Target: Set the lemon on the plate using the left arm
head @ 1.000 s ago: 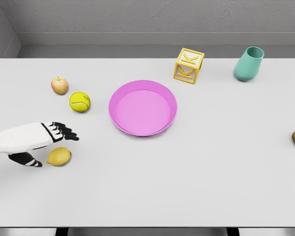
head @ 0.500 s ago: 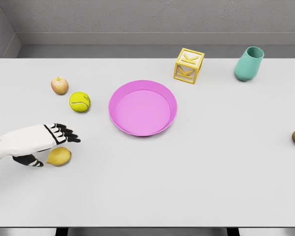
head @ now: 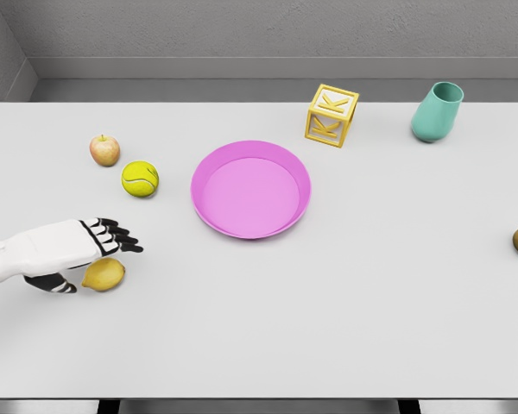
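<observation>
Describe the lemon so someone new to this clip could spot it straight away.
Start at the round pink plate mid-table and look to the near left. The oval yellow lemon lies there, under the black fingers of the left robot hand. Unlike the yellow-green tennis ball farther back, it is duller, elongated and seamless.

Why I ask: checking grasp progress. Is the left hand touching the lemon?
Cannot tell. In the head view the left hand overlaps the lemon, hiding any contact or gap.
</observation>
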`<state>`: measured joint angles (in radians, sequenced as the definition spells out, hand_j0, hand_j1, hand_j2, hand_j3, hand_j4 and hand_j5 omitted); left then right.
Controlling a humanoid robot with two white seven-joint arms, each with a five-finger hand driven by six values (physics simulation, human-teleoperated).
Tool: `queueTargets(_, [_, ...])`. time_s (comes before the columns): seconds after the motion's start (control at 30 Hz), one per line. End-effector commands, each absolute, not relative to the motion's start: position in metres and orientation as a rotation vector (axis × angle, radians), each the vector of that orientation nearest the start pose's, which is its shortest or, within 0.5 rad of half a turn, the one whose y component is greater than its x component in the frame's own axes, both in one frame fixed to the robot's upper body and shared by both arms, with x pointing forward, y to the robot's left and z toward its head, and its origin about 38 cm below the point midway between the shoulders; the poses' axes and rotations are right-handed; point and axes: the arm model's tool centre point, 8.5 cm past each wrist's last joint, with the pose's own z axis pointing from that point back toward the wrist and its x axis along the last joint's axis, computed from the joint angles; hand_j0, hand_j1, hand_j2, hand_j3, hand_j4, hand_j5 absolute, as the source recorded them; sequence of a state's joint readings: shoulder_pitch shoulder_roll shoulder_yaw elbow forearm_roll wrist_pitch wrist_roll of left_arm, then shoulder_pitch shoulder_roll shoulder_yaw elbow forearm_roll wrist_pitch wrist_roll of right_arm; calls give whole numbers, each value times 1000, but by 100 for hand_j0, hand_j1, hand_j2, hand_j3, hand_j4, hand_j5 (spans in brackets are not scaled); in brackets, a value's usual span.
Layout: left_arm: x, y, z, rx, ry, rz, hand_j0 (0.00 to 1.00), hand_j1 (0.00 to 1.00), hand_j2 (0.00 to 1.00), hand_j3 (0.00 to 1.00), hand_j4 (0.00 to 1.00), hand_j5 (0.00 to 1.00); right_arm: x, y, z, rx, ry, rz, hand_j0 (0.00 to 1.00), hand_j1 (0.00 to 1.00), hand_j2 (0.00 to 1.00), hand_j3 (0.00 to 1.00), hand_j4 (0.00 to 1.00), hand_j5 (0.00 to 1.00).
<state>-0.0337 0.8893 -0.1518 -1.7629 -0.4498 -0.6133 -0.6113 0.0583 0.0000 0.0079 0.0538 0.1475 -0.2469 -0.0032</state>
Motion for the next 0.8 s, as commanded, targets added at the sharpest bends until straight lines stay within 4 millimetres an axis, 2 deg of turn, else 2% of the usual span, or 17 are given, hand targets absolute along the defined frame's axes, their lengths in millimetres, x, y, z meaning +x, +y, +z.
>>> queueTargets(0.0, [323,341,171,334,-1297,-2094,100,100,100,100,100,100,-30,-268,-258,-63,-128,158,100,100,100,100,100,100])
queueTargets(0.1, [324,338,166,357,-1282,-2109,100,100,100,100,100,100,-30,-268,-258,-63,-128,158,100,100,100,100,100,100])
queueTargets(0.77, [324,338,165,403,-1241,-2152,100,100,100,100,100,100,-30,-268,-258,-63,-128,158,100,100,100,100,100,100])
